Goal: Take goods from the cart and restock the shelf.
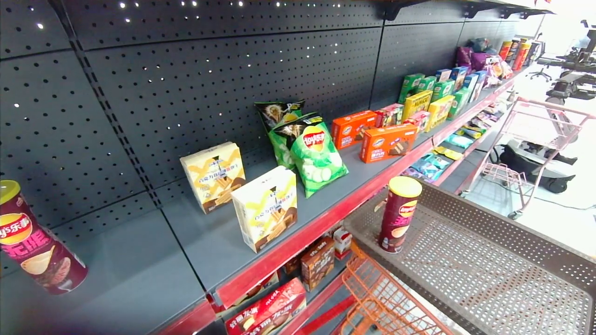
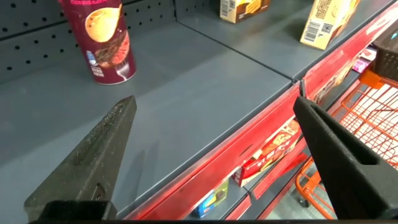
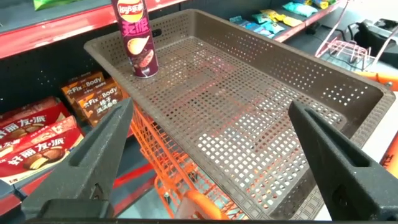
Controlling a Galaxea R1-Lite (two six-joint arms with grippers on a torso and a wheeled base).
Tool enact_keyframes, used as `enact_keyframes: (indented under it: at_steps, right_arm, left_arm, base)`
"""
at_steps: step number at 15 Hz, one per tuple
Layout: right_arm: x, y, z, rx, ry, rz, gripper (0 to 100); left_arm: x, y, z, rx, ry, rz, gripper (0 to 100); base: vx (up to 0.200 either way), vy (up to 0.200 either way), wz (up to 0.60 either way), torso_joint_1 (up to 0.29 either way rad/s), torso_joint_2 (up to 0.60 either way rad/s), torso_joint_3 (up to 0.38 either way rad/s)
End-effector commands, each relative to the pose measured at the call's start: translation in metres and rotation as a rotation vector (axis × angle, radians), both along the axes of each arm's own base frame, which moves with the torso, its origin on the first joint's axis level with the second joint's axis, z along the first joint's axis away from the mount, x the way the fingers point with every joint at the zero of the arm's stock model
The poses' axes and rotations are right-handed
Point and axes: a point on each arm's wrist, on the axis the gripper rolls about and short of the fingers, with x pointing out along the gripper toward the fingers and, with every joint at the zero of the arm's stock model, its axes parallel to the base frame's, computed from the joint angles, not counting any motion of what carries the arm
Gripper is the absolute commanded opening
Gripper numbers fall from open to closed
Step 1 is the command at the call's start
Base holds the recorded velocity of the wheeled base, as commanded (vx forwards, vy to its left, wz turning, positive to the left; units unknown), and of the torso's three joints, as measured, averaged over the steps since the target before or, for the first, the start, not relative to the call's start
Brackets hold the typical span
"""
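- One can of crisps [image 1: 39, 242] stands upright on the shelf [image 1: 139, 274], well ahead of the left tool [image 2: 214, 106] and close to the pegboard back. By the look of it, that part of the restocking is done.
- The left tool hangs over the shelf's red front edge with its fingers spread wide and nothing between them.
- A second can [image 3: 138, 37] waits upright in the cart tray [image 3: 249, 93], ahead of the right tool [image 3: 210, 107] at the tray's far corner, on the shelf side.
- The right tool hovers above the near end of the tray, fingers wide apart and empty, well apart from the second can.
- The second can appears to be the only item left in the tray, which puts the job near its end: one pick and one placement to go.
- Farther along the shelf from the left tool stand two cream boxes [image 1: 214, 174], green crisp bags [image 1: 316, 156] and orange boxes [image 1: 386, 142]. Bare shelf lies between the first can and the cream boxes, a likely spot for the last can.
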Motion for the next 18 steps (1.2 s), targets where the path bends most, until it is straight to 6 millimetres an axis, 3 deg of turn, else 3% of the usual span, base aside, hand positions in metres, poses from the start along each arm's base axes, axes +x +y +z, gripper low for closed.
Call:
enact_keyframes:
  at_steps: [1,4,5,6,9,11,12,15,18]
  right_arm:
    - [0.001,0.000,0.000,0.001,0.019,-0.008,100]
    - [0.001,0.000,0.004,-0.002,0.009,-0.007,100]
    - [0.006,0.000,0.032,-0.003,0.031,0.004,100]
    - [0.018,0.000,0.048,-0.004,0.085,0.012,100]
    - [0.034,0.000,0.076,0.000,0.083,0.011,100]
    - [0.053,0.000,0.093,0.003,0.137,-0.016,100]
    - [0.071,-0.003,0.100,0.012,0.199,-0.066,100]
    - [0.100,-0.006,0.099,0.047,0.250,-0.088,100]
    - [0.121,-0.004,0.095,0.066,0.305,0.014,100]
  left_arm:
    - [0.000,0.000,0.000,0.000,-0.001,0.000,100]
    - [0.000,0.000,0.000,0.000,-0.001,0.002,100]
    - [0.000,0.000,0.000,-0.002,-0.001,0.000,100]
    - [0.000,0.000,0.000,0.000,-0.001,0.000,100]
    - [0.000,0.000,0.000,0.000,-0.001,0.000,100]
    - [0.000,0.000,0.000,0.000,-0.001,0.000,100]
    - [0.000,0.000,0.000,0.000,-0.001,0.000,100]
    - [0.000,0.000,0.000,0.000,-0.001,0.000,100]
    - [0.000,0.000,0.000,0.000,-0.001,0.000,100]
  base:
    - [0.000,0.000,0.00,0.000,0.00,0.000]
    - [0.000,0.000,0.00,0.000,0.00,0.000]
    - [0.000,0.000,0.00,0.000,0.00,0.000]
    - [0.000,0.000,0.00,0.000,0.00,0.000]
    - [0.000,0.000,0.00,0.000,0.00,0.000]
    - [0.000,0.000,0.00,0.000,0.00,0.000]
    - [0.000,0.000,0.00,0.000,0.00,0.000]
    - [0.000,0.000,0.00,0.000,0.00,0.000]
    - [0.000,0.000,0.00,0.000,0.00,0.000]
